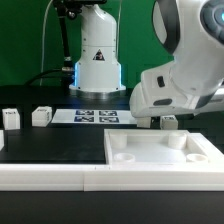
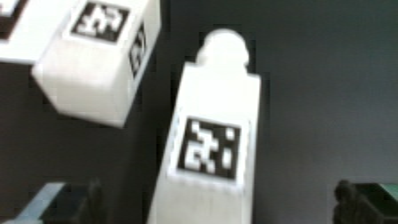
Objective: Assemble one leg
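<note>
In the wrist view a white leg (image 2: 214,140) lies on the dark table, tag face up, with a round peg at its far end. My gripper (image 2: 214,206) is open, and its dark fingertips (image 2: 61,205) stand either side of the leg's near end without touching it. A second white leg (image 2: 93,58) with a tag lies close beside the first. In the exterior view my gripper (image 1: 163,122) is low behind the large white panel (image 1: 160,152), with a bit of a leg (image 1: 171,121) showing by it.
Two more white legs (image 1: 10,118) (image 1: 41,116) lie at the exterior view's left. The marker board (image 1: 97,116) lies in the middle in front of the white robot base (image 1: 97,60). A white rail (image 1: 50,178) runs along the front.
</note>
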You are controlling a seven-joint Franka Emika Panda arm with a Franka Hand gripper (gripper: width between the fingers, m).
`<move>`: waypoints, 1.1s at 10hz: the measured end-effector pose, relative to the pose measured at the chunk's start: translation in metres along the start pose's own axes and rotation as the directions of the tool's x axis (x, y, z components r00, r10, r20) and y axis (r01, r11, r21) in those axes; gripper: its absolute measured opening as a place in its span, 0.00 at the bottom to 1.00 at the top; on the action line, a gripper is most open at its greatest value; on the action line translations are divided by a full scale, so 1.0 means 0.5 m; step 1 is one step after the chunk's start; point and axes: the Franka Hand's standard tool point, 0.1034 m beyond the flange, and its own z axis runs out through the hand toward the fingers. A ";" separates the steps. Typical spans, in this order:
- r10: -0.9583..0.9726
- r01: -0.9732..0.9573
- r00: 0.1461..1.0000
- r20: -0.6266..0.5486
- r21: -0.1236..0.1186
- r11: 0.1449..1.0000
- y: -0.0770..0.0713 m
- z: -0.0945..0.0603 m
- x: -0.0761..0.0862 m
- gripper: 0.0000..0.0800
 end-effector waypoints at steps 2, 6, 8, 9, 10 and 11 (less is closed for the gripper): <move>-0.001 0.000 1.000 0.022 0.003 1.000 0.004 0.015 0.008 0.81; -0.006 0.006 1.000 0.006 0.003 1.000 0.003 0.021 0.016 0.80; -0.006 0.006 1.000 0.007 0.003 1.000 0.001 0.021 0.015 0.56; -0.006 0.006 1.000 0.007 0.003 1.000 0.001 0.021 0.015 0.36; -0.006 0.006 1.000 0.007 0.003 1.000 0.001 0.021 0.015 0.36; -0.006 0.006 1.000 0.007 0.003 1.000 0.001 0.021 0.015 0.36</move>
